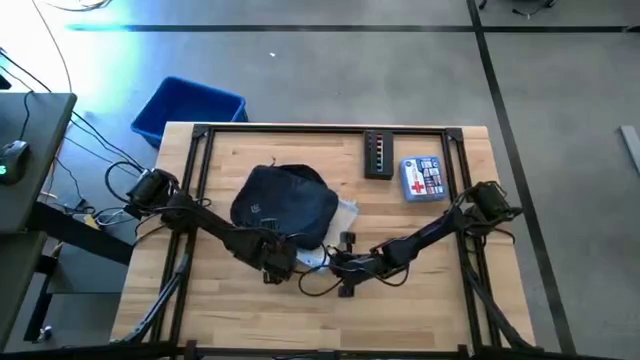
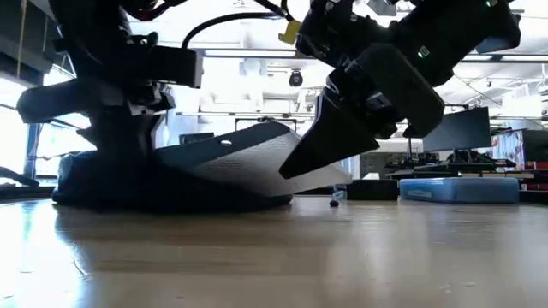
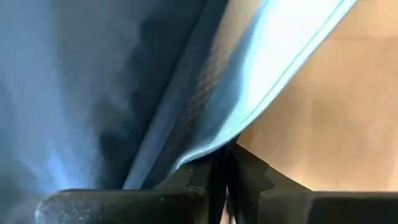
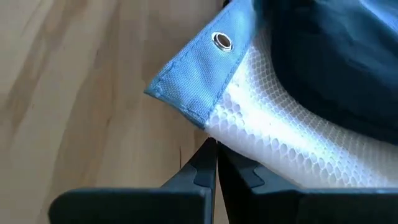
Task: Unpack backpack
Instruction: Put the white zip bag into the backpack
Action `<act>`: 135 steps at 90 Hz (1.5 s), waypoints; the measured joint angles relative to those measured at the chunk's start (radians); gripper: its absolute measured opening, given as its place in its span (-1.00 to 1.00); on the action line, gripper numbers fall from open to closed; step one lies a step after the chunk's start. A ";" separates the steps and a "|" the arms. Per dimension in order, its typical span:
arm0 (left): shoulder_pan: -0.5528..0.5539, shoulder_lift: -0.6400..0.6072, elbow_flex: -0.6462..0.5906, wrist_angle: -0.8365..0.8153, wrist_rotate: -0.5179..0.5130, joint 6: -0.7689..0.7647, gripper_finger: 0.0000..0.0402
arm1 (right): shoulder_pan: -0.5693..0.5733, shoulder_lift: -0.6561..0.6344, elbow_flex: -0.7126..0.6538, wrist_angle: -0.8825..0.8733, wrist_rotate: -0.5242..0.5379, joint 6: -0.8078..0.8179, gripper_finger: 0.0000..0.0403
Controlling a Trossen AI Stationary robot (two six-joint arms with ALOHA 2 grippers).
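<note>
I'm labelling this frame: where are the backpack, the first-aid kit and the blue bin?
backpack (image 1: pixel 285 205), high view, middle of its navy top.
first-aid kit (image 1: pixel 422 179), high view, its printed lid.
blue bin (image 1: pixel 160 118), high view, its left wall.

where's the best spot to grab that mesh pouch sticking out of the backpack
Probably the mesh pouch's free fabric-bound edge near the eyelet corner, coming in low from the table's front side. That flat edge juts out from under the backpack, lifted off the wood, thin enough to pinch. The right pincer and the left pincer are each shut on that edge.
</note>
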 joint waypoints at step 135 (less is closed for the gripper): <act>-0.036 0.026 0.000 0.368 0.038 0.311 -1.00 | 0.006 0.098 0.013 0.147 0.402 -0.579 -0.99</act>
